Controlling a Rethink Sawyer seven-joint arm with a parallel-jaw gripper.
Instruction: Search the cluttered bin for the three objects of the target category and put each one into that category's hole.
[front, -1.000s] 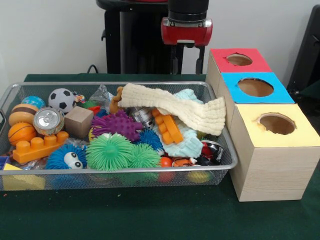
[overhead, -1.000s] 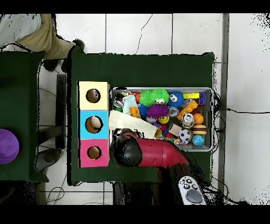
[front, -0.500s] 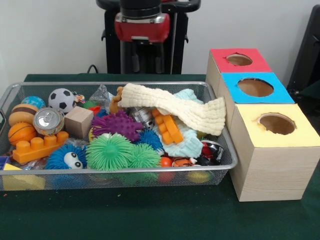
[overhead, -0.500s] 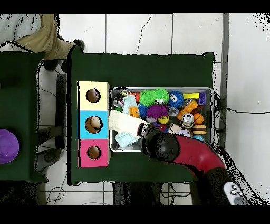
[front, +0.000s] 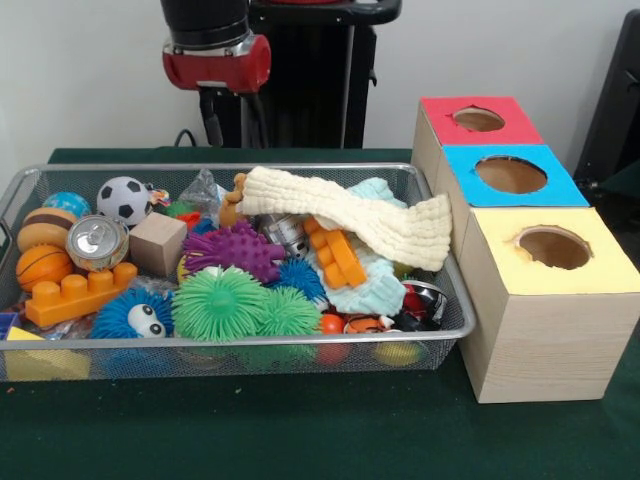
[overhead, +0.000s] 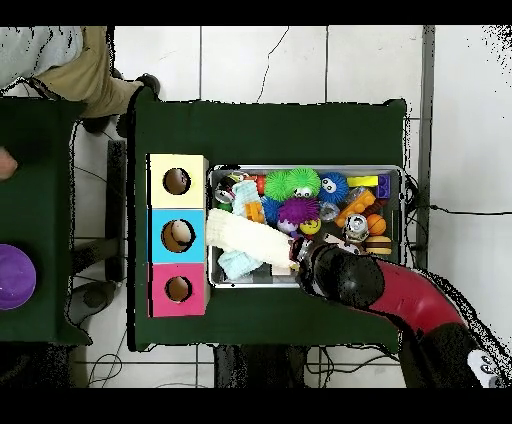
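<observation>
Item: soccer ball (front: 124, 199), in the wire bin (front: 300, 168), below my claw (front: 232, 120) and off to its side, beside the can (front: 97, 241). Claw: spread, empty, hanging above the bin's rim. Handling, judged: light, smooth, apt to roll. Pinch across its widest part.

Bin (front: 440, 335): silvery wire mesh, metal rim with a dull shine.
Towel (front: 350, 222): cream cloth, waffle-textured, matt.
Boxes (front: 540, 345): pale wood with visible grain; tops faced in matt red, blue and yellow.
Can (front: 96, 240): bare metal lid, glossy.
Bricks (front: 80, 293): smooth orange plastic.
Spiky balls (front: 220, 303): rubbery, bristled, green, blue and purple.
Cube (front: 157, 243): plain matt wood.
Tablecloth (front: 300, 430): dark green, felt-like.
</observation>
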